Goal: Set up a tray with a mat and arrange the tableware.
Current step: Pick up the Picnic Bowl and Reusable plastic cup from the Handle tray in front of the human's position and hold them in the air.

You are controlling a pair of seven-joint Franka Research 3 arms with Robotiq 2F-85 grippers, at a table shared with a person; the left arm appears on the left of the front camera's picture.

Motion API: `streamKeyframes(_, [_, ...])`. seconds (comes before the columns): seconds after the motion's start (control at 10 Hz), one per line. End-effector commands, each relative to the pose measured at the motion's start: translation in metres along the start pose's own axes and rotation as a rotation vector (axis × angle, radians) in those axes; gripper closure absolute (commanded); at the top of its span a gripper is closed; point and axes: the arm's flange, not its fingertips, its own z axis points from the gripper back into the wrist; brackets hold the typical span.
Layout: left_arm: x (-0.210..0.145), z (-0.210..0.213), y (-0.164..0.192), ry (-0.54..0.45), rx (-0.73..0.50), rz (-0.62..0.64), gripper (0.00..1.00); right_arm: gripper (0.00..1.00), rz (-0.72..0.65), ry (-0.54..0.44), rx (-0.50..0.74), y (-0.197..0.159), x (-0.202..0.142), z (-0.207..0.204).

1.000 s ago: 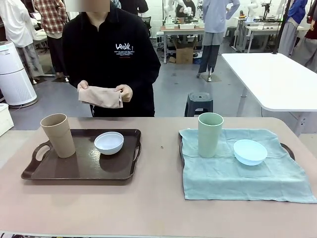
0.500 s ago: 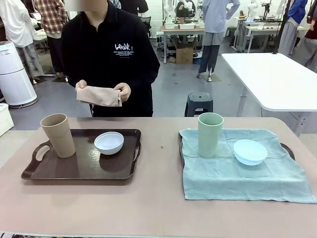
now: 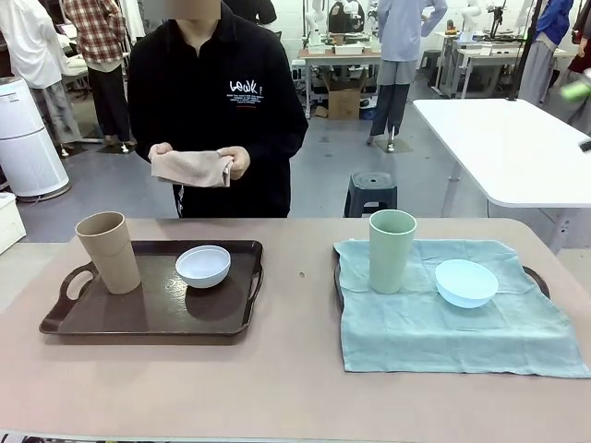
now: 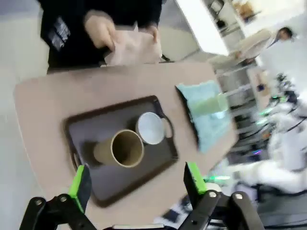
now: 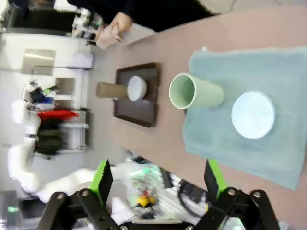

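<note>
Table [image 3: 295, 397] is carrying two trays side by side. A person [image 3: 217, 92] is standing at the far edge, behind the left tray [image 3: 138, 318], and holding a folded beige cloth [image 3: 192, 168] in both hands, off the table.

The right tray [image 3: 539, 278] is lying under a teal mat [image 3: 443, 337] with only its rim ends poking out. The green tumbler [image 3: 391, 249] is standing upright on the mat's left part, with the blue bowl [image 3: 465, 282] just beside it on the right, not touching.

The left tray is dark and bare, no mat. The beige tumbler [image 3: 109, 251] is standing upright at its left end near the handle, and the white bowl [image 3: 203, 266] is sitting near the middle-back, apart from the tumbler.

The left gripper [image 4: 136, 178] is hanging high over the left tray with its fingers spread wide and gripping nothing. The right gripper [image 5: 158, 176] is hanging high over the matted tray, also spread wide and empty.

Key relation: in the left wrist view the beige tumbler is sitting almost centred between the fingers, well below them, mouth facing up, long axis well off the line of approach. The left arm is the nearer one to it and to the cloth. Likely next move is that side getting its mat, so the tumbler and bowl are probably needing to come off first. This is a guess.
</note>
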Motion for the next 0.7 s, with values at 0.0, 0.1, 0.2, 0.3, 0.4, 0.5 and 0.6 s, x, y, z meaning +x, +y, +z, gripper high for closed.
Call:
streamKeyframes(0.0, [-0.014,-0.004,-0.024,-0.167,0.190,-0.384,0.00,0.00,0.163,0.110,-0.195,0.055,0.037,-0.042])
streamKeyframes(0.1, [0.000,0.000,0.000,0.000,0.000,0.000,0.00,0.00,0.000,0.000,0.000,0.000,0.000,0.000])
streamKeyframes(0.2, [0.000,0.000,0.000,0.000,0.000,0.000,0.00,0.00,0.000,0.000,0.000,0.000,0.000,0.000])
streamKeyframes(0.3, [0.000,0.000,0.000,0.000,0.000,0.000,0.00,0.00,0.000,0.000,0.000,0.000,0.000,0.000])
streamKeyframes(0.4, [0.003,0.004,-0.013,-0.011,0.048,-0.117,0.00,0.00,0.066,0.039,-0.077,0.040,0.015,-0.021])
streamKeyframes(0.5, [0.013,-0.003,0.001,0.053,-0.036,-0.363,0.00,0.00,-0.028,0.105,-0.157,0.058,0.036,-0.059])
streamKeyframes(0.6, [0.021,-0.027,-0.001,0.109,-0.103,-0.612,0.00,0.00,-0.057,0.169,-0.190,0.094,0.063,-0.112])
